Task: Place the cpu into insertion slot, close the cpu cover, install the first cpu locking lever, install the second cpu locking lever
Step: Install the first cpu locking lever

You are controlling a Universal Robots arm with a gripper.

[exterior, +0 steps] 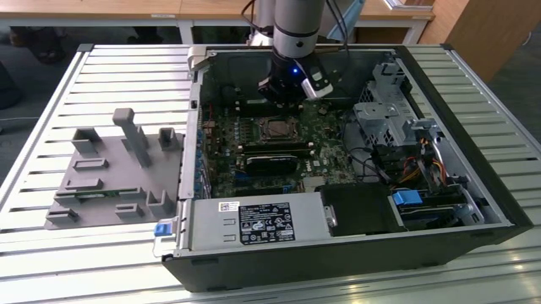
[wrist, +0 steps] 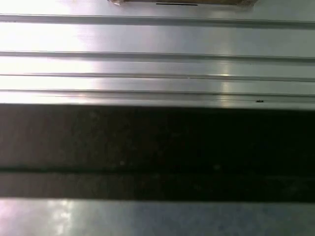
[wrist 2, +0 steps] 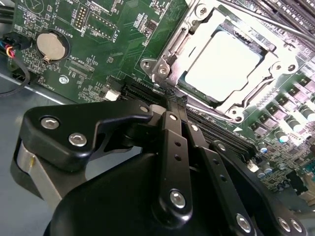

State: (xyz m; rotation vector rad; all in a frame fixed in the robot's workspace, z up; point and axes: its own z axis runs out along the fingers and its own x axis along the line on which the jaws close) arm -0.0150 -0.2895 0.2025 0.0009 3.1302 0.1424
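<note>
- Exterior view: an open computer case (exterior: 473,190) is laid on a slatted table (exterior: 110,69); the claw (exterior: 287,88) is lowered into the case in the upper centre of the frame, just above the insertion slot (exterior: 277,129) on the green circuit board (exterior: 325,161).
- Second wrist view: the cpu (wrist 2: 222,66) is seen already seated in the slot in the upper right of the frame, its pale metal top level and bright with glare.
- The cpu cover (wrist 2: 197,34) is seen lying down around the chip, its cut-out centre leaving the metal top exposed; whether the locking levers are fully hooked cannot be told.
- Claw state: the two black fingers (wrist 2: 173,147) are seen pressed side by side, clenched on nothing, their tips close to the near edge of the socket frame.
- Handling, as judged: the cpu is taken to be light, stiff and smooth, and fragile on its underside, so that it would be held by its opposite edges only.
- The cover and levers are judged to be thin sprung steel, stiff and slippery; a lever would best be pushed at its free bent end.
- A grey parts fixture (exterior: 110,183) is seen on the table at the left of the exterior view.
</note>
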